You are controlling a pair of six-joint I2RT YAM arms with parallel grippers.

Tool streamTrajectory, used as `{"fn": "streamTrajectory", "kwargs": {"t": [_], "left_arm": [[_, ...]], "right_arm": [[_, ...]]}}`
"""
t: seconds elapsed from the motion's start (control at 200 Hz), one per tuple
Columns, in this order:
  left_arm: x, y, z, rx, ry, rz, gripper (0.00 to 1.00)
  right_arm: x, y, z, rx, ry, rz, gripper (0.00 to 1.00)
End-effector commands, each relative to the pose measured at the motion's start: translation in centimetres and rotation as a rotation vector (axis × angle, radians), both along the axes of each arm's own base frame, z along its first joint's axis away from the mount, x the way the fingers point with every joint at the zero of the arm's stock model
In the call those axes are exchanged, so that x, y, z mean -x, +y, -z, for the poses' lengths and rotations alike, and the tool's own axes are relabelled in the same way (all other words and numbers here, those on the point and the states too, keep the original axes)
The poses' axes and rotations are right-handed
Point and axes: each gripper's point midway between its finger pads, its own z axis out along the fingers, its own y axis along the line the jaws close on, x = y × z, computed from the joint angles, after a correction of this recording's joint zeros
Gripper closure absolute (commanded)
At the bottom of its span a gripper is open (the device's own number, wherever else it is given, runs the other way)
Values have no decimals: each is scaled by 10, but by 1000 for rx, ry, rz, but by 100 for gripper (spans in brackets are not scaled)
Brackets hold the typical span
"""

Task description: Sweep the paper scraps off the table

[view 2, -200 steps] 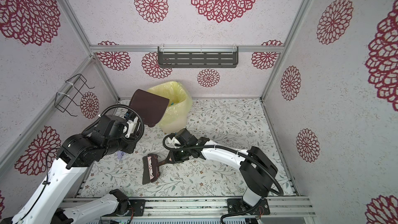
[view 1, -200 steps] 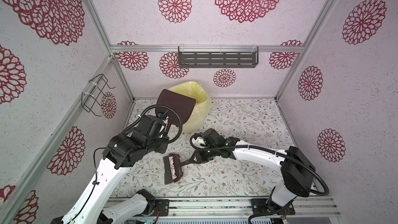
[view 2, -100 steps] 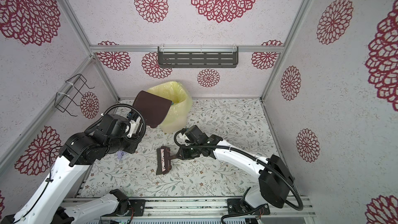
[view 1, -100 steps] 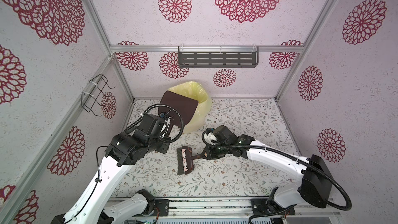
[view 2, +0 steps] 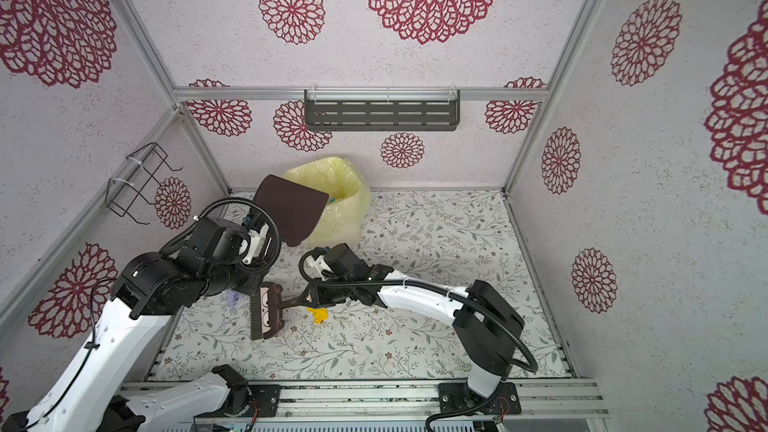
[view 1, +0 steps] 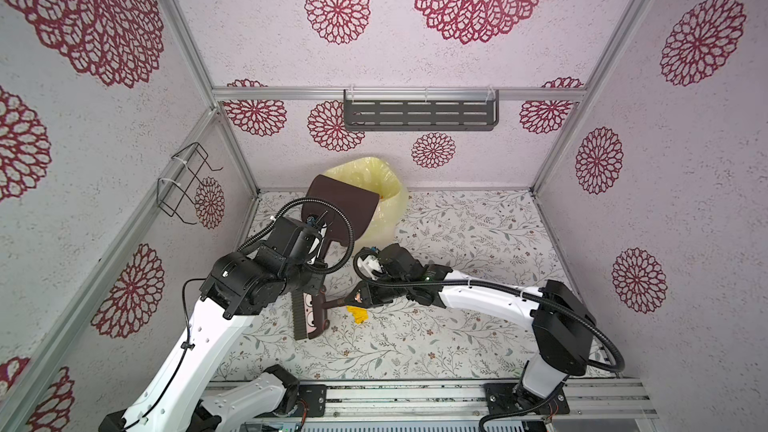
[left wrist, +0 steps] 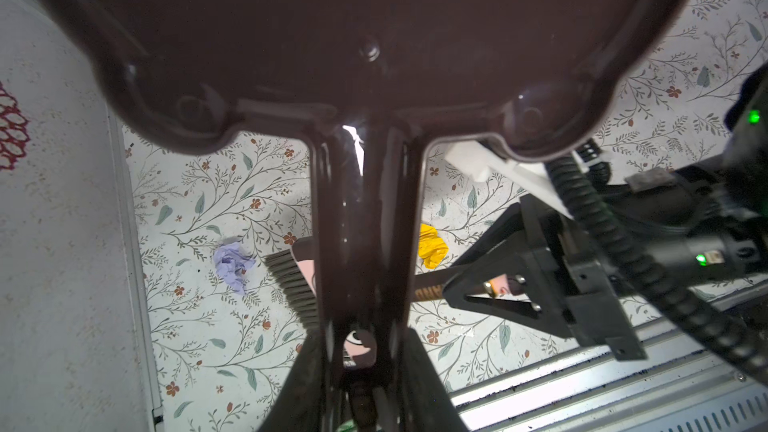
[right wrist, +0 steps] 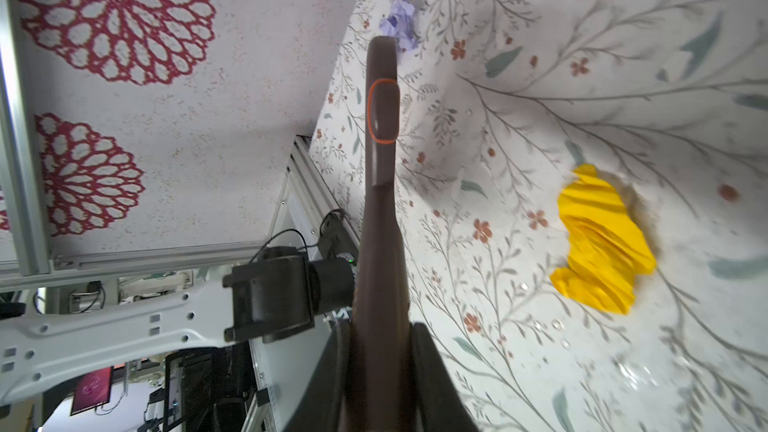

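My left gripper is shut on the handle of a brown dustpan, held up off the table beside a yellow bag. My right gripper is shut on the handle of a brown brush, whose bristles are clear of the table. Of the paper scraps, a yellow one lies just right of the brush head, under the right gripper. A lilac scrap lies left of the bristles, partly under my left arm.
The yellow bag stands open at the back left, with something blue inside. A grey shelf hangs on the back wall and a wire rack on the left wall. A metal rail runs along the table's front edge.
My right arm drew the brush to the right, then swung it back left past where it began. The yellow scrap now shows beside the brush. The dustpan has hardly moved.
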Motion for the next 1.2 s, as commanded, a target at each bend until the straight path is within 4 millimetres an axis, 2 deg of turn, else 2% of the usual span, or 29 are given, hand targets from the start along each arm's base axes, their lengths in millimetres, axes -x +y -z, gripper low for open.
{"fn": "streamTrajectory", "kwargs": {"t": [0.0,0.23,0.45,0.555,0.645,0.801,0.921,1.071,1.196], "left_arm": [[4,9,-12,4,-38,-36,100],[9,18,-12,-14,-35,-66,100],[7,17,-10,-20,-25,-63,100],[4,12,-4,-3,-23,-56,100],[0,11,-1,-13,-20,-57,100],[-2,9,0,-11,-19,-55,100],[-1,9,0,0,-28,-56,100],[-2,11,-1,-13,-40,-53,100],[-5,10,-1,-26,-44,-40,100]], "right_arm": [[-10,41,-72,-294,-23,0,100],[-21,88,-60,-384,59,47,100],[-45,117,-32,-392,135,130,100],[-48,134,-16,-361,172,123,100],[-50,139,0,-316,192,136,100],[-50,121,28,-200,188,173,100],[-45,97,42,-124,189,182,100],[-36,54,54,8,184,188,100],[-27,11,51,130,156,186,100]]}}
